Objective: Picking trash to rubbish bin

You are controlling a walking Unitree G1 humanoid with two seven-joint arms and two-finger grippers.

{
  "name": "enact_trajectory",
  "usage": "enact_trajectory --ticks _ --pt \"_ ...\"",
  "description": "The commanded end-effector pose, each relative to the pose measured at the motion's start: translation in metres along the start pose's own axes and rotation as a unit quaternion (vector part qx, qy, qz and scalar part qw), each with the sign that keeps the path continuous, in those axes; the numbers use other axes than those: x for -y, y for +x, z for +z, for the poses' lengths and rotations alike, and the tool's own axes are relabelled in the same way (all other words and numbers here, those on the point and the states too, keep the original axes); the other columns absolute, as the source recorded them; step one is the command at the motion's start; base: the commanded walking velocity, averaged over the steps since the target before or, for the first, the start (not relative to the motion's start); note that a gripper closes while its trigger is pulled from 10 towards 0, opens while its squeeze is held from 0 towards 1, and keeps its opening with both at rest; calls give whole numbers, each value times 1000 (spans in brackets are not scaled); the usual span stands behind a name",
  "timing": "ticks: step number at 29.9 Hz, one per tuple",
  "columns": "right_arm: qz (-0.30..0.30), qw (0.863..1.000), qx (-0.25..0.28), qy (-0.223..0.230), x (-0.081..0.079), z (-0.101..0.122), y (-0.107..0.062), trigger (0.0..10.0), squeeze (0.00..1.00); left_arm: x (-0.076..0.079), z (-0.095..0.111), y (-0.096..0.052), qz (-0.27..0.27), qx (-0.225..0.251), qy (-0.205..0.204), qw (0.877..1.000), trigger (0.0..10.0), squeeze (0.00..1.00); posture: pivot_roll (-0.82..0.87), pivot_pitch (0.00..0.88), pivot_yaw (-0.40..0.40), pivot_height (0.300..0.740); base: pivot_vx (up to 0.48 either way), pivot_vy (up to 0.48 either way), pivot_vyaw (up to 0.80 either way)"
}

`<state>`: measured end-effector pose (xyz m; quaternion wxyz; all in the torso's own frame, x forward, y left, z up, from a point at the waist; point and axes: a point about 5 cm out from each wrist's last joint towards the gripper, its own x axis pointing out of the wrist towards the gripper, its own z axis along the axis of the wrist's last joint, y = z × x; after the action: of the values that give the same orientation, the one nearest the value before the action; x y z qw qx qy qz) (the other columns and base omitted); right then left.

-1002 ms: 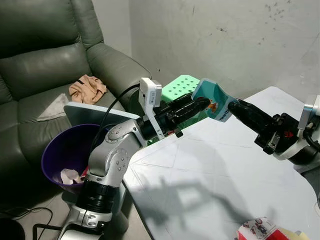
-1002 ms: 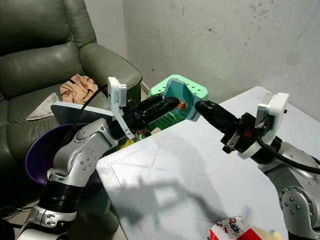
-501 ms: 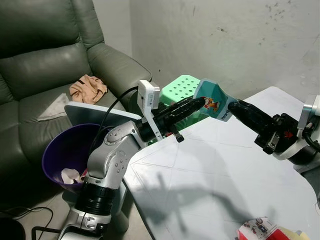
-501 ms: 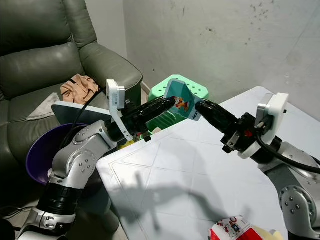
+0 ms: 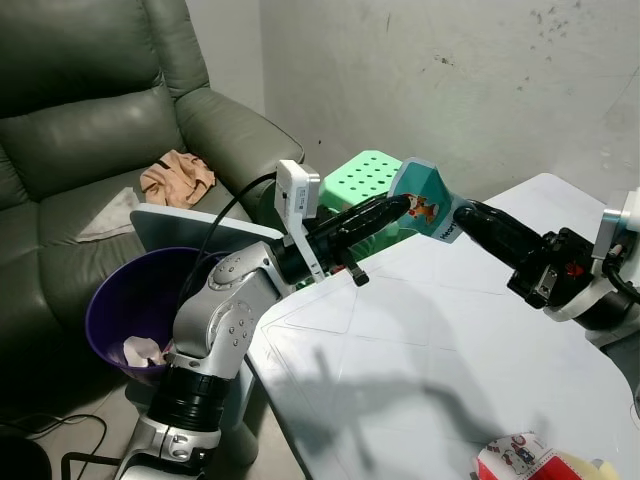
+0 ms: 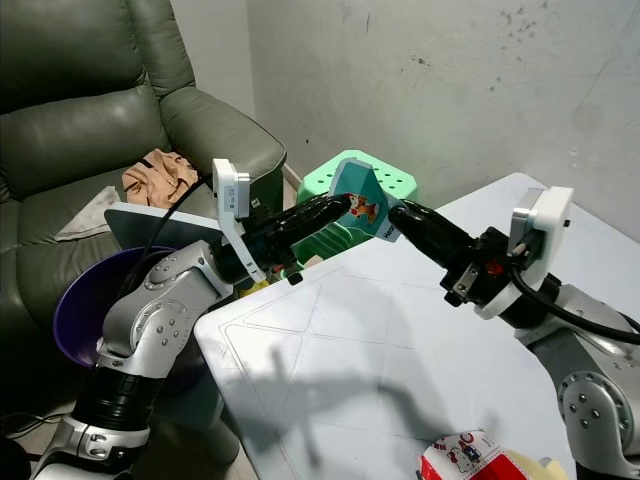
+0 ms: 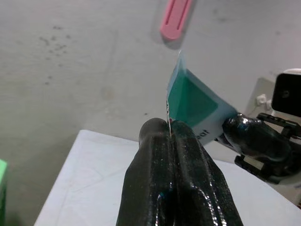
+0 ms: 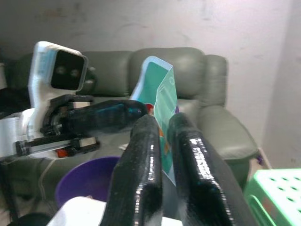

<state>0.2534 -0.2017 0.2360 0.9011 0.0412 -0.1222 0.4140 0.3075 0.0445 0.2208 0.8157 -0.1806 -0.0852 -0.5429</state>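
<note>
White tabletop (image 5: 420, 340), far edge: flat teal printed snack packet (image 5: 428, 203) is held in the air, pinched at one edge by left gripper (image 5: 400, 205), right gripper's fingers parted around the opposite edge. Confirm your left pinch, free the right, then swing to the round purple plastic bin (image 5: 125, 300) beside the grey leather sofa (image 5: 90, 120).

Likely a home living room, grey leather recliner (image 5: 90, 110), white table (image 5: 450, 350), scuffed bare wall (image 5: 450, 80)

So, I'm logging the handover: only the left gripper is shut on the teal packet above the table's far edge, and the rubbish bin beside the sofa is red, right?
Not quite: the rubbish bin is purple, not red, as the left eye view shows. The rest holds: only the left gripper is shut on the teal packet above the table, beside the sofa.
</note>
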Motion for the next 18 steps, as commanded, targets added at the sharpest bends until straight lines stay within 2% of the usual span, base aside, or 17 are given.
enact_trajectory --ticks 1,3,5,8,9,12,15,16,18 --pt "-19 1000 -6 -8 -2 -5 2 10000 1000 0 -2 -1 27 0 16 999 10000 0 -161 56 -51 740 0 0 0" --pt "-27 1000 -6 -11 -2 -6 3 10000 1000 -2 -2 -1 43 2 21 999 10000 0 -158 60 -52 740 0 0 0" --pt "-68 998 -8 -3 2 -14 6 10000 1000 -7 -8 -8 79 -7 14 997 10000 0 -154 66 -53 740 0 0 0" --pt "-82 997 -10 -6 3 -16 7 10000 1000 -7 -9 -10 88 -8 17 996 10000 0 -154 66 -53 740 0 0 0" --pt "-117 993 -11 -11 5 -21 10 10000 1000 -12 -15 -16 128 -19 24 991 10000 0 -143 73 -55 740 0 0 0" --pt "-150 989 -4 -3 8 -25 13 10000 1000 -17 -19 -22 161 -30 35 986 10000 0 -140 76 -58 740 0 0 0" --pt "-180 984 -6 -14 10 -30 16 10000 1000 -20 -22 -29 187 -36 35 981 10000 0 -129 79 -64 740 0 0 0" --pt "-213 977 -18 -26 16 -34 17 10000 1000 -24 -20 -34 211 -30 37 976 10000 0 -125 79 -66 740 0 0 0" --pt "-228 973 -26 -25 19 -38 17 10000 1000 -27 -19 -37 232 -28 46 971 10000 0 -123 79 -68 740 0 0 0"
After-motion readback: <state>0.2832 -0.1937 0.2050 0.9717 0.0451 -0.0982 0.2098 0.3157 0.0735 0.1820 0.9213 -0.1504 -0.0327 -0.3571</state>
